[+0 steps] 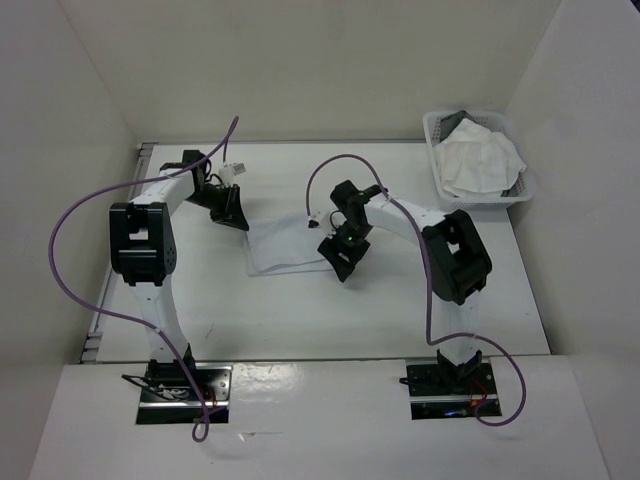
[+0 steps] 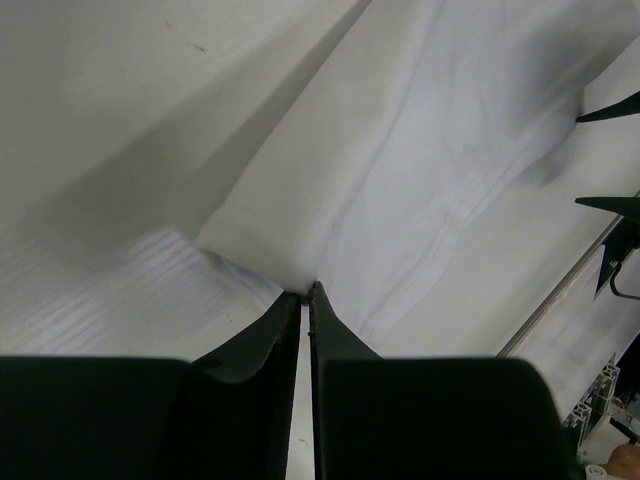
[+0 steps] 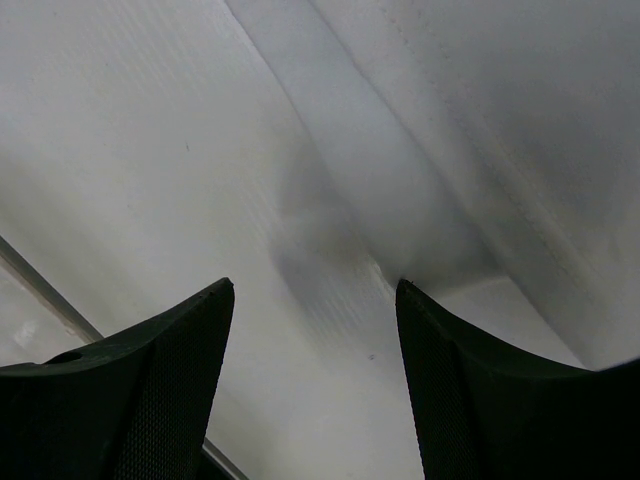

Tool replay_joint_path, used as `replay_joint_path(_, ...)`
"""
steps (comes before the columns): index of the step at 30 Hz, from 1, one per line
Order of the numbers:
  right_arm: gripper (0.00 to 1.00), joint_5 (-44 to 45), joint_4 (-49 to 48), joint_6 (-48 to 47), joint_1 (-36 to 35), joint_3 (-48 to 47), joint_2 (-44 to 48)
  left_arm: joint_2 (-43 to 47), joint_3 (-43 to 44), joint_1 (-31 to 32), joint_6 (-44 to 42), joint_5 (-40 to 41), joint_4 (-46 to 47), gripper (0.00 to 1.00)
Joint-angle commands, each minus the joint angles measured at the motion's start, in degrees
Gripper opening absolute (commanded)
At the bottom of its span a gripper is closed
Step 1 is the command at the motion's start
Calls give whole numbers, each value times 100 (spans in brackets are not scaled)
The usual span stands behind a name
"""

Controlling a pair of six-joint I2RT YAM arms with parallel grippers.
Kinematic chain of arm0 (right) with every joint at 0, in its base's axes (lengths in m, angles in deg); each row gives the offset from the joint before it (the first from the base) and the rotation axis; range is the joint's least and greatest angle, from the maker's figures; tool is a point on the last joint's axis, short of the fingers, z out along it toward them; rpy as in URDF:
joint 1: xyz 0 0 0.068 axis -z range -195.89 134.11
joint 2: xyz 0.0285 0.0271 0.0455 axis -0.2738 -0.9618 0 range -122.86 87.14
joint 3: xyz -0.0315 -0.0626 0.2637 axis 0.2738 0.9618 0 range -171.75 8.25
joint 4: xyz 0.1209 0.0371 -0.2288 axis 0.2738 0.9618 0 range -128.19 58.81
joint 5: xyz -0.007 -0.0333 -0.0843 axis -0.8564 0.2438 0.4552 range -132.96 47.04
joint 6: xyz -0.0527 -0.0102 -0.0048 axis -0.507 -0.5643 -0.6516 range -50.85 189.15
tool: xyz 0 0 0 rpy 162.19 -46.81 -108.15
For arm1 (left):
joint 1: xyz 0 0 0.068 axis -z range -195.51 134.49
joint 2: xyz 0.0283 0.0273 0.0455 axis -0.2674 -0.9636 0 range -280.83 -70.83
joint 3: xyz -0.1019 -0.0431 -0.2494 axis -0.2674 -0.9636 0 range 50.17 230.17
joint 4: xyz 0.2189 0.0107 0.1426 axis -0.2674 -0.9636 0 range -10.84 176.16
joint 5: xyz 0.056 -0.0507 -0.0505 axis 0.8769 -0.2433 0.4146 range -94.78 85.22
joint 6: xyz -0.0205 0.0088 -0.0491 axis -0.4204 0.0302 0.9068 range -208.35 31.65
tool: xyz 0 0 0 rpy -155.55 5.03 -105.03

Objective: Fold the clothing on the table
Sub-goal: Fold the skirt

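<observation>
Your left gripper [image 2: 306,292] is pinched nearly closed on a raised edge of the clothing [image 1: 288,245], at its far left corner, with the arm reaching forward and elbow high. Your right gripper [image 3: 315,290] stands wide, holding nothing, tilted down over the near right corner. You have two arms, one garment (mid-table [image 1: 350,315]) and one basket [image 1: 432,150] in the far right corner.

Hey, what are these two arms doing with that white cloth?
Two robot arms are working on folding a white piece of clothing that lies on the table. The left gripper is shut on one corner of it. The right gripper hangs open over another corner, holding nothing.
</observation>
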Motion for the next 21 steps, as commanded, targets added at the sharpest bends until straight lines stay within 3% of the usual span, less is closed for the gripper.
replay_joint_path(1,71,-109,-169,-126,-51,-227,-78,-51,-43,-29,-99,-55,-111,13)
replay_joint_path(14,71,-56,-336,-127,-51,-482,-491,-156,62,-29,-152,-2,-172,13)
replay_joint_path(21,71,-109,-512,-127,-51,-34,-553,-262,186,-29,-205,50,-225,13)
